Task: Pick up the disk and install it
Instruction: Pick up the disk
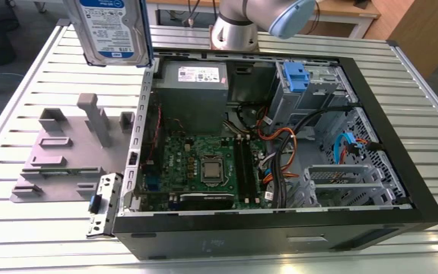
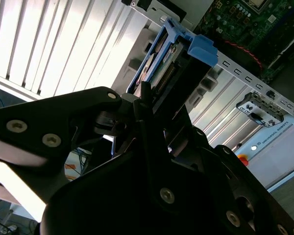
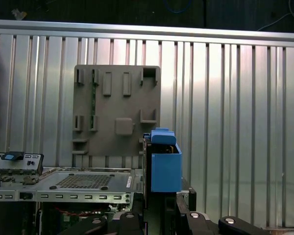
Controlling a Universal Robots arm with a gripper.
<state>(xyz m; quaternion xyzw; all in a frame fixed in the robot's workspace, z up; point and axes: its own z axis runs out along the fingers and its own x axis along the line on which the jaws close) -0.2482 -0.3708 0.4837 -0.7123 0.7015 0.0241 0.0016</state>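
claw (image 2: 152,93): clamped on disk (image 2: 174,54), per second wrist view. first wrist view: blue tab (image 3: 162,136) end outermost. exterior view: disk upper left of frame, outside computer case (image 1: 264,242). risk: skewed grip, jamming at bay (image 1: 310,85) entry.

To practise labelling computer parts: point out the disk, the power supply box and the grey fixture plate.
disk (image 1: 112,25): exterior view, on its blue-and-white label.
power supply box (image 1: 192,103): exterior view, on its bare grey face.
grey fixture plate (image 1: 71,154): exterior view, on its flat base.
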